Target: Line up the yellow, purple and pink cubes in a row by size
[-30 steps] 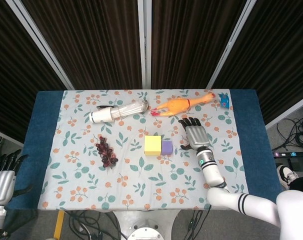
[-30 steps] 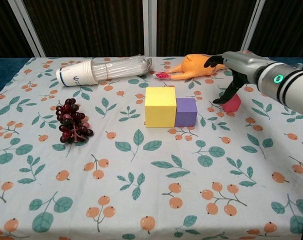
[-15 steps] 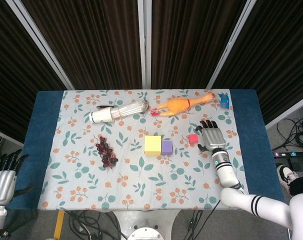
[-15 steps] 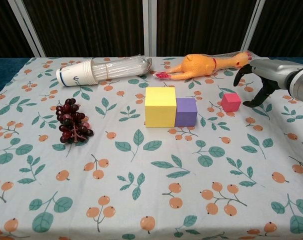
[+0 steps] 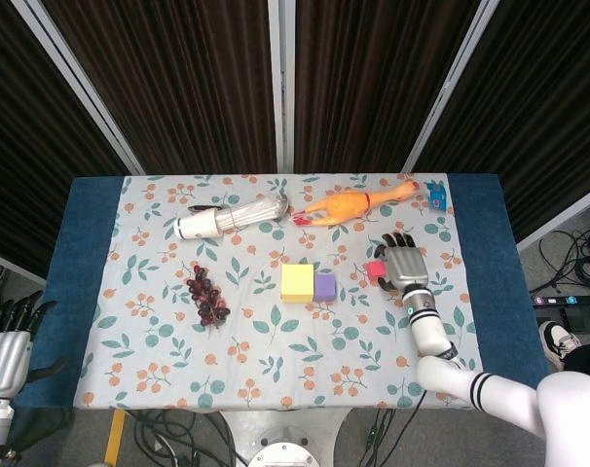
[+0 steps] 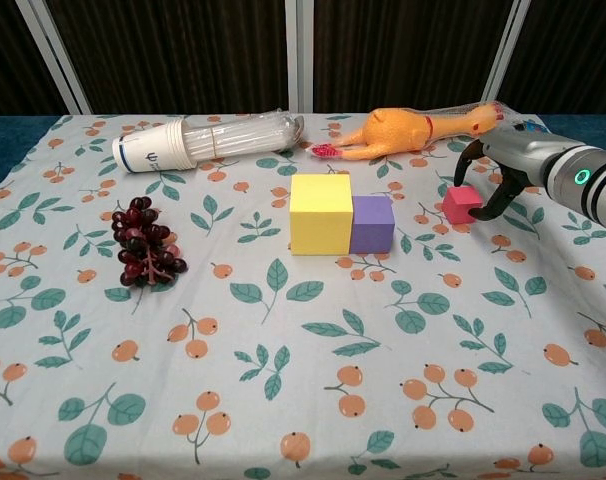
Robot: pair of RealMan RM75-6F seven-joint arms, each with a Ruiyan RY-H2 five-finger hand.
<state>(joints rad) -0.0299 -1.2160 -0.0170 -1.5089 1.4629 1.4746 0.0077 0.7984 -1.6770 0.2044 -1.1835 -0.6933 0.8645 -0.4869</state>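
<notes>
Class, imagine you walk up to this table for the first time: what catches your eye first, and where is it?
Probably the yellow cube and the smaller purple cube, set side by side at mid-table on the leaf-and-orange tablecloth. Next, the little pink cube off to their right, with the right hand arched around it. Along the far edge lies an orange rubber chicken.

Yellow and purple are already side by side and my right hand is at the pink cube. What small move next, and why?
Probably close the right hand on the pink cube so it can be brought in. The yellow cube and purple cube sit touching, but the pink one lies apart to their right, with the fingers curved around it and seemingly not gripping yet.
</notes>
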